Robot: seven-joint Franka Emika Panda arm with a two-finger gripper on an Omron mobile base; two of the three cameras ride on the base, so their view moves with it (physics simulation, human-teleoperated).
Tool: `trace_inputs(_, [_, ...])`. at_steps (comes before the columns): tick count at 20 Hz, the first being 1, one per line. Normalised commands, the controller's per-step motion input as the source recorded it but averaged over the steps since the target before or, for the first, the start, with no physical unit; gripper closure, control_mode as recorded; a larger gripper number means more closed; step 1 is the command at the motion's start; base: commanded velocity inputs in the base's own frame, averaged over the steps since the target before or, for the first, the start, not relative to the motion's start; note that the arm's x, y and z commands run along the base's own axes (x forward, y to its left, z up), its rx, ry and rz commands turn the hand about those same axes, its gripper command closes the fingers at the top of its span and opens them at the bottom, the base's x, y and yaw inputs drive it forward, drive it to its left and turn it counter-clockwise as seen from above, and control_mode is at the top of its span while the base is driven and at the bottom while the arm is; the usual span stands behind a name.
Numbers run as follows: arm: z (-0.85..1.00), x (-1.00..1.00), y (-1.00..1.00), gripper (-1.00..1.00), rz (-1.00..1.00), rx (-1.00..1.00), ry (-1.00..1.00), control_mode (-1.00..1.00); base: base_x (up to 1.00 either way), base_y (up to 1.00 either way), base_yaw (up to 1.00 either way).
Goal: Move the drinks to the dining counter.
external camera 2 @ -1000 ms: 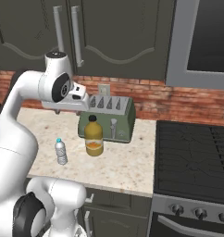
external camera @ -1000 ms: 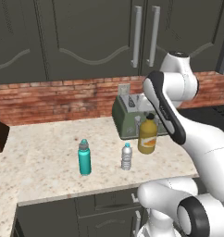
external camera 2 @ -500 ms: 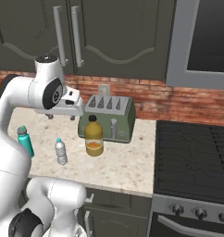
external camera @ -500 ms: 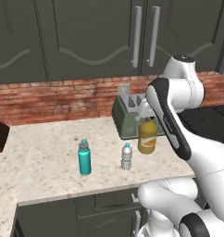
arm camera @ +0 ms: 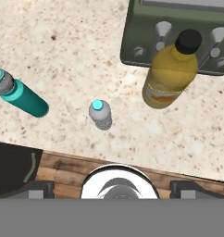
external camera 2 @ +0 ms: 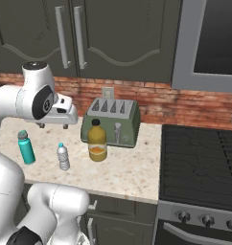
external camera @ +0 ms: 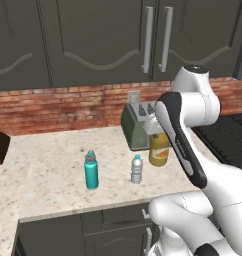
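Hovering above the counter's front edge, the gripper (external camera 2: 53, 125) is hanging with its jaws spread about as wide as they go and nothing between them, looking straight down on the drinks as if choosing one to take first. Nearest below it, the small water bottle (arm camera: 100, 114) is standing upright by itself, with bare stone all round and the counter (external camera: 43, 160) edge just in front, so a descent onto its blue cap seems to be offering the most room. Sitting off to one side and well apart from it, the teal bottle (external camera: 91, 170) is also standing free, near the front edge, with a broad open stretch of counter beyond it toward the brick wall (external camera: 58, 105). Farther back, the juice bottle (external camera 2: 97, 140) is standing just in front of the green toaster (external camera 2: 119, 118), close enough that fingers closing round it from behind would probably be crowding the toaster's face; approaching it from the sides or from above is looking safer. All three drinks are resting on the wall counter, not yet on the dining counter, so the whole carry is still ahead. Beyond the toaster the dark cabinets (external camera 2: 89, 38) are overhanging, limiting how high a lift can be going near the wall, and the stove (external camera 2: 199, 158) is bounding the counter on the right.
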Motion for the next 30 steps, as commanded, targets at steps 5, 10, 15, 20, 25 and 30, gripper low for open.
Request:
trace_inputs(5, [-0.11,-0.08,0.22,-1.0,0.03,0.0,0.02,-1.0,0.0,0.0,0.0])
trace_inputs(10, [-0.19,0.0,0.11,-1.0,0.01,-0.01,0.01,-1.0,0.0,0.0,0.0])
trace_inputs(15, [-0.2,0.0,0.0,-1.0,0.0,0.0,0.0,-1.0,0.0,0.0,0.0])
trace_inputs(20, [-0.14,0.0,0.0,-1.0,0.0,0.0,0.0,-1.0,0.0,0.0,0.0])
trace_inputs(25, [-0.15,0.0,0.0,-1.0,0.0,0.0,0.0,-1.0,0.0,0.0,0.0])
trace_inputs(30, [-0.2,0.0,0.08,-1.0,0.0,0.0,0.0,-1.0,0.0,0.0,0.0])
